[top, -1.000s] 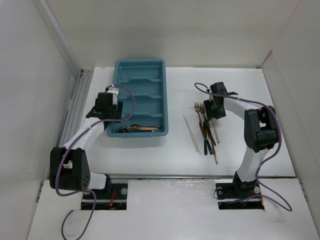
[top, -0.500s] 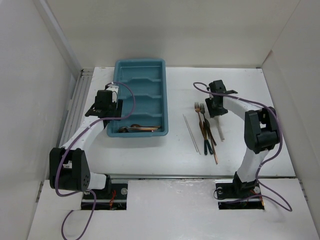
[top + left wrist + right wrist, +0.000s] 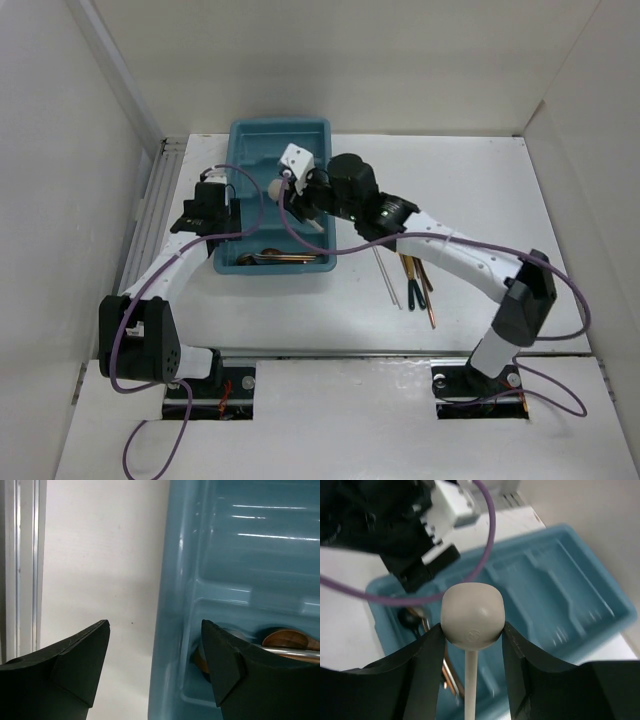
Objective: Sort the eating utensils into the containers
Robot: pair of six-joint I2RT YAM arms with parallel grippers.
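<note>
My right gripper (image 3: 472, 630) is shut on the round bowl of a cream-white spoon (image 3: 472, 611), whose handle hangs down between the fingers. It hovers over the teal tray (image 3: 280, 133), above the compartments (image 3: 555, 595). In the top view the right gripper (image 3: 303, 193) hides most of the spoon. Copper utensils (image 3: 288, 257) lie in the nearest compartment, and one copper spoon bowl (image 3: 284, 637) shows in the left wrist view. My left gripper (image 3: 155, 625) is open, straddling the tray's left wall (image 3: 172, 580).
Thin silver chopsticks (image 3: 386, 274), green-handled pieces (image 3: 416, 291) and copper utensils (image 3: 430, 306) lie on the white table right of the tray. A ribbed metal rail (image 3: 150, 205) runs along the table's left edge. Purple cables loop over both arms.
My right arm has swung left from the utensil pile to above the tray, carrying the round-bowled spoon. The left arm has barely moved.
</note>
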